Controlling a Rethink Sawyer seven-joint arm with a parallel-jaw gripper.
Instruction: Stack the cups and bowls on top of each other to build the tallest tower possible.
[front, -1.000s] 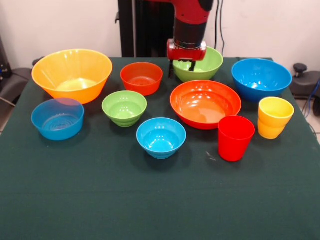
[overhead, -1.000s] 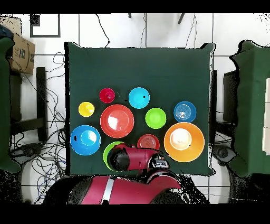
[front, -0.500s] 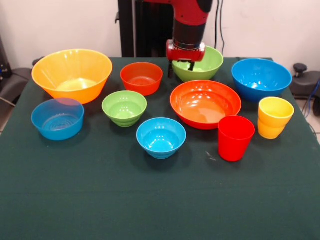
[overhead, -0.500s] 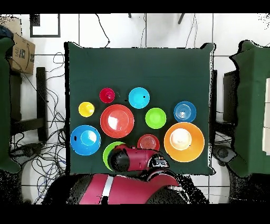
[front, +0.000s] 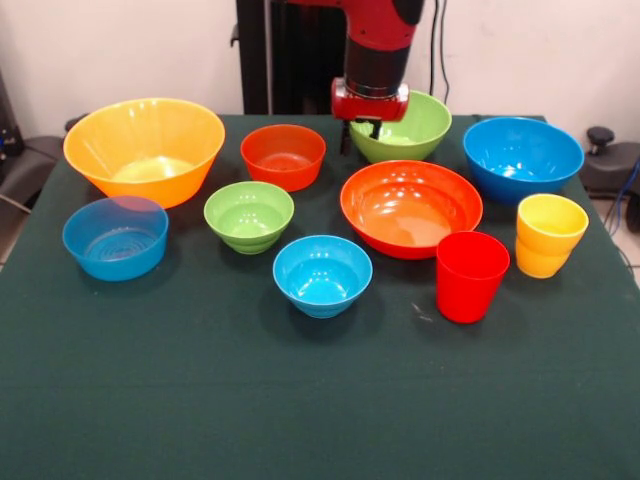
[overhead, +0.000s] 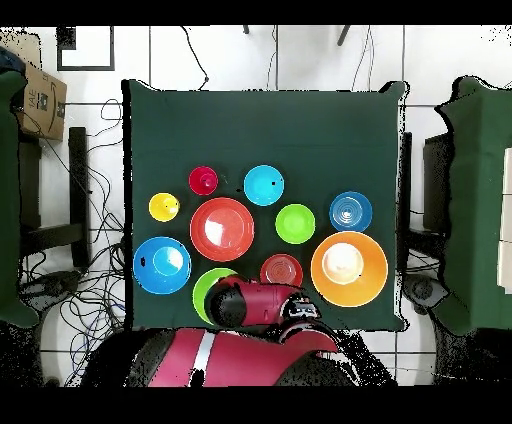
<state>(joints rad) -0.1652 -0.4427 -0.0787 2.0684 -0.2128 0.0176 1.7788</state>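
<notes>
My gripper (front: 362, 130) is at the back of the table, on the near left rim of the large green bowl (front: 412, 128), and looks shut on that rim. In the overhead view the arm (overhead: 258, 303) covers the gripper and part of this bowl (overhead: 204, 289). The red cup (front: 470, 275) and the yellow cup (front: 548, 235) stand apart at the right. The big red-orange bowl (front: 410, 207), large blue bowl (front: 522, 157), small red-orange bowl (front: 283, 155), small green bowl (front: 248, 215), small blue bowl (front: 322, 274), translucent blue bowl (front: 115, 236) and big orange-yellow bowl (front: 145, 148) stand separately. No tower stands.
The dark green tablecloth (front: 300, 400) has open room along its near half. The robot's black pedestal (front: 290, 50) stands behind the table. A cardboard box (overhead: 40, 100) and cables lie on the floor beside the table.
My gripper has hardly moved. The large green bowl seems to have shifted a little. The other bowls and the cups have not moved.
</notes>
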